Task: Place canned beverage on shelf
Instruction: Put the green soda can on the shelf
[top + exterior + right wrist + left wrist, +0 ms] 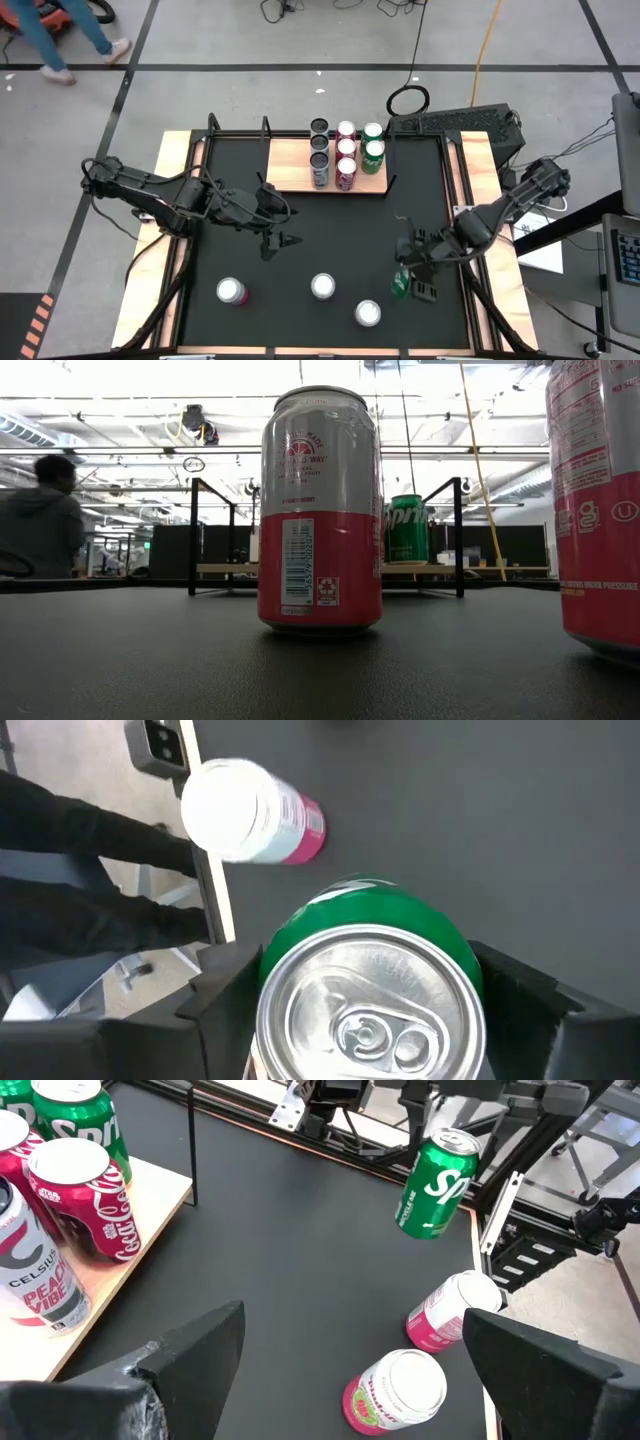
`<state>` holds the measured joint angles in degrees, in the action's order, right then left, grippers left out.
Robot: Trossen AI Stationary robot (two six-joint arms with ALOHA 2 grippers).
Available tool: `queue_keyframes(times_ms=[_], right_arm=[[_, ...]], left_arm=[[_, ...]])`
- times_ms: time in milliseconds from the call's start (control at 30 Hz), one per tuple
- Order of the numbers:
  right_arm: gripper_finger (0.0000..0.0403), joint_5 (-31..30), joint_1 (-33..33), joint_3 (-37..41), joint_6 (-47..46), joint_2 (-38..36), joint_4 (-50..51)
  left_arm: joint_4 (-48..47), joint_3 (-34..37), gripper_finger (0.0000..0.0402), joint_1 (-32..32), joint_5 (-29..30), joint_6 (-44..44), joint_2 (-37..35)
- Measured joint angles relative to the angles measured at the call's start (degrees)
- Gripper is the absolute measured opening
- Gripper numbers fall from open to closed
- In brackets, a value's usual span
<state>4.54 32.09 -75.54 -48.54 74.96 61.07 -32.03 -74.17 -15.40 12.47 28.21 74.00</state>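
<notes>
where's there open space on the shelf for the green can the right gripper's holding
The shelf is bare on its left part, between its left edge and the dark cans. Its right part is crowded with eight cans in three columns. The right gripper grips the green can over the mat.

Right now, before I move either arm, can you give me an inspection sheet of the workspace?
Surface: black mat, bare in the middle.
Job's things: shelf holds eight cans; green can lifted off the mat; three pink cans stand near the front.
Clutter: nothing seen.
Grippers: right pincer shut on the green can; left pincer open, empty, over the mat.
Cables: yellow cord and black loops on the floor.
Surroundings: a person's legs at the far left.
</notes>
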Motion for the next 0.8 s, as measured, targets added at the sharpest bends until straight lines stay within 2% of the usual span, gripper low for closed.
queue_keyframes(times_ms=[433,800], right_arm=[[0.0272,0.08,-10.6,-9.52,14.59,-0.04,11.86],[0.0272,1.83,-21.3,-14.61,28.53,1.54,16.52]], left_arm=[[0.0,0.0,0.0374,0.02,0.4,-0.02,0.0],[0.0,0.0,0.0374,0.01,2.71,0.02,0.0]])
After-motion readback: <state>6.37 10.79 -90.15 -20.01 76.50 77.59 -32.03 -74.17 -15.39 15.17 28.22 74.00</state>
